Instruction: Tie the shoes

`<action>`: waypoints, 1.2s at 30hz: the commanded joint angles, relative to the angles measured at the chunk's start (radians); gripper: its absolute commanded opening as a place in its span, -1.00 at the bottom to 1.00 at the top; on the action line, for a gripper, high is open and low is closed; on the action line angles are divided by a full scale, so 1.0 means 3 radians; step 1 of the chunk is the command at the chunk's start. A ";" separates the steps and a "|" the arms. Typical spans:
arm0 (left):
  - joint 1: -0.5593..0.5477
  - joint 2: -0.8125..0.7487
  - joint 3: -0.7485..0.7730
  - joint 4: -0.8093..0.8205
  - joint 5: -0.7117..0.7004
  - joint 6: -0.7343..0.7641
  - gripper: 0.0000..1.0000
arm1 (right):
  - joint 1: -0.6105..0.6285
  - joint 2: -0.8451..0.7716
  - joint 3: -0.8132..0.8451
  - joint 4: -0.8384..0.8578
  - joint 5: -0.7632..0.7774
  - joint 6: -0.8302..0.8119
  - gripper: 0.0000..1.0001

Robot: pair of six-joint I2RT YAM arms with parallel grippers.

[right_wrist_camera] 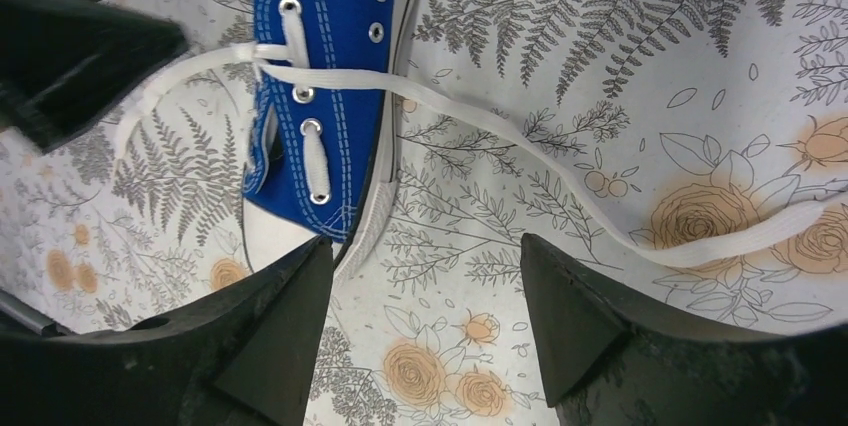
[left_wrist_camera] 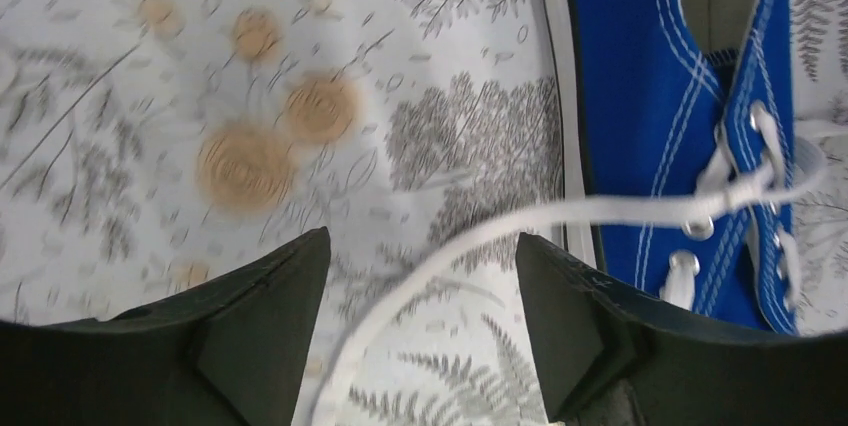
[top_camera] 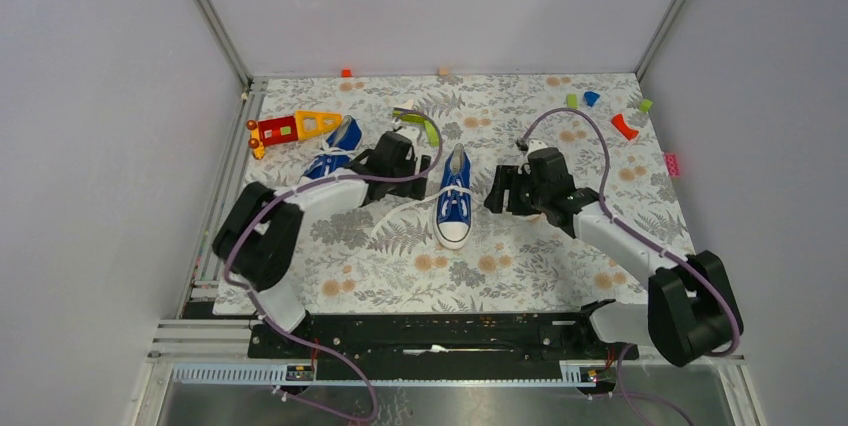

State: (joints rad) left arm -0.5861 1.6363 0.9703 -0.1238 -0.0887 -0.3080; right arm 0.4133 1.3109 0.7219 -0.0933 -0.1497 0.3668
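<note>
One blue sneaker (top_camera: 454, 196) lies mid-mat with its white toe cap toward the near edge. It also shows in the left wrist view (left_wrist_camera: 660, 116) and the right wrist view (right_wrist_camera: 325, 66). The second sneaker (top_camera: 335, 154) lies further left, partly hidden by my left arm. My left gripper (top_camera: 418, 184) is open just left of the middle sneaker. In its wrist view (left_wrist_camera: 422, 258) a loose white lace (left_wrist_camera: 470, 236) runs between the fingers, untouched. My right gripper (top_camera: 497, 191) is open just right of that sneaker. In its wrist view (right_wrist_camera: 425, 258) the other lace (right_wrist_camera: 560, 171) lies on the mat beyond the fingertips.
A red-orange-yellow toy (top_camera: 287, 128) lies at the back left and a green strip (top_camera: 431, 130) lies behind the sneakers. Small coloured pieces (top_camera: 624, 126) are scattered at the back right. Grey walls enclose the floral mat (top_camera: 520, 266) on three sides.
</note>
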 commanded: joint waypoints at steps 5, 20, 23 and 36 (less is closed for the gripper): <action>-0.0010 0.0502 0.0584 -0.0544 0.0524 0.0633 0.46 | 0.0018 -0.0600 -0.0214 -0.0193 -0.0003 -0.0082 0.50; -0.0133 0.1233 0.1168 -0.1452 -0.0070 0.0777 -0.29 | 0.0018 -0.1077 -0.0478 -0.0193 -0.0130 0.0020 0.50; -0.0266 0.1304 0.1205 -0.1627 -0.0248 0.0827 -0.68 | 0.0018 -0.1123 -0.0521 -0.0168 -0.0169 0.0060 0.49; -0.0255 0.0132 0.0685 -0.1113 -0.0063 0.0338 -1.00 | 0.0018 -0.0983 -0.0469 -0.0041 -0.0371 0.0187 0.48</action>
State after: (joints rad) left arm -0.6670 1.8477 1.2114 -0.5095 -0.1020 -0.1421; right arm 0.4133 0.9905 0.5610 -0.1509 -0.2077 0.3874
